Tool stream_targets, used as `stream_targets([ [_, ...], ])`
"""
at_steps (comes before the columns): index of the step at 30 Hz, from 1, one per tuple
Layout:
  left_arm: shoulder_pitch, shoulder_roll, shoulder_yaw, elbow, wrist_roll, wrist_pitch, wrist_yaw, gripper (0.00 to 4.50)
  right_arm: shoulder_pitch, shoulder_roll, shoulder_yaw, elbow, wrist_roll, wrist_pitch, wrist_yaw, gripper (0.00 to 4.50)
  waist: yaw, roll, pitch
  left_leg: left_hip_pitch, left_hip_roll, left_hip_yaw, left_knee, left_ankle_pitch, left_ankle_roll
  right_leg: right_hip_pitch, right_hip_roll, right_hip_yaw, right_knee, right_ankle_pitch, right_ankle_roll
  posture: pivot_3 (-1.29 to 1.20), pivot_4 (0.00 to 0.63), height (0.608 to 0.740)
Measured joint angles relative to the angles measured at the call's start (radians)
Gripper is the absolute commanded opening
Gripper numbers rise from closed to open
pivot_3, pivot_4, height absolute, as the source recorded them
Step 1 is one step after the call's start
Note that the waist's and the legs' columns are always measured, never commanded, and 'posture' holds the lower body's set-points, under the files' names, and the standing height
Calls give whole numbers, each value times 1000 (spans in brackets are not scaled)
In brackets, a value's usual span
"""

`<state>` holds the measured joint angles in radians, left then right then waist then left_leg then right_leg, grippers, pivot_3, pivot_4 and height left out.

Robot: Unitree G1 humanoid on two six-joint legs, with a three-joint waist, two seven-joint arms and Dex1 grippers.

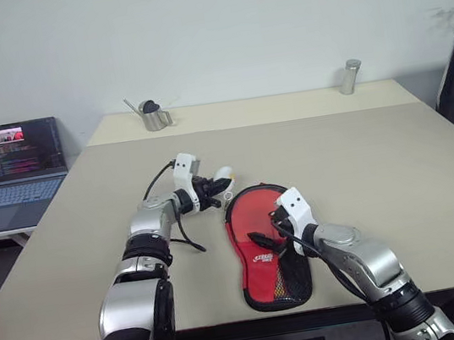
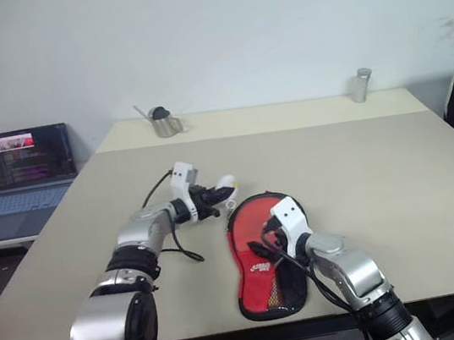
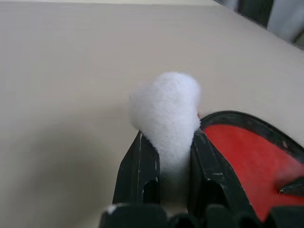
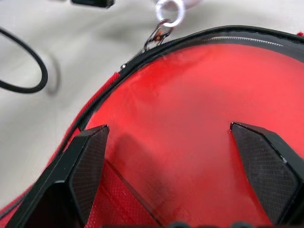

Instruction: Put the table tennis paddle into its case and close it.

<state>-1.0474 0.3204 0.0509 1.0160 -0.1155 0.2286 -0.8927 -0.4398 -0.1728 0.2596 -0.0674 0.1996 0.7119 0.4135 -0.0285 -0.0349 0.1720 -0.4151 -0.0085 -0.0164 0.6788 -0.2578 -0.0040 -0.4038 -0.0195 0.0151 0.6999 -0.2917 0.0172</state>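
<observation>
**Left gripper pinching the white pull, right gripper spread over the case**

Your left gripper [image 3: 166, 156] is clamped on a fluffy white pom-pom [image 3: 166, 114], which sits squeezed between its two black fingers [image 3: 140, 175] just past the far-left rim of the case. From the right wrist view you can see a small metal ring and clasp [image 4: 164, 19] joining that white piece to the zipper rim at the case's far edge.

Your right gripper [image 4: 175, 161] has its fingers spread wide apart, hovering low over the red face of the case; you cannot tell whether the tips touch it.

Your case [image 1: 258, 234] lies flat on the beige table [image 1: 380, 164], near the front edge, round end far, narrow mesh end near. Whether the paddle is inside cannot be told from here.

Further out, a black cable [image 1: 188, 242] loops on the table beside your left wrist. At the far edge stand a metal cup [image 1: 151, 116] on the left and a metal canister [image 1: 351, 77] on the right. An open laptop [image 1: 14, 172] sits on a side desk far left.
</observation>
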Motion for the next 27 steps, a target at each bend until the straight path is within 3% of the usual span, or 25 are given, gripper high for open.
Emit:
stream_targets([
  [12, -143, -125, -176, 293, 259, -341, 208, 361, 46, 20, 7, -58, -23, 40, -24, 4500, 0, -1, -3, 0, 0, 0, 0, 0, 0, 0, 0, 0, 0, 0, 0, 0, 150, 740],
  [27, -202, -138, -218, 365, 428, -451, 442, 361, 127, 26, 6, -170, -22, 97, -71, 4500, 4, -3, -6, 0, -1, -1, 0, 0, 0, 1, 0, -1, 0, 0, 1, 0, 150, 740],
])
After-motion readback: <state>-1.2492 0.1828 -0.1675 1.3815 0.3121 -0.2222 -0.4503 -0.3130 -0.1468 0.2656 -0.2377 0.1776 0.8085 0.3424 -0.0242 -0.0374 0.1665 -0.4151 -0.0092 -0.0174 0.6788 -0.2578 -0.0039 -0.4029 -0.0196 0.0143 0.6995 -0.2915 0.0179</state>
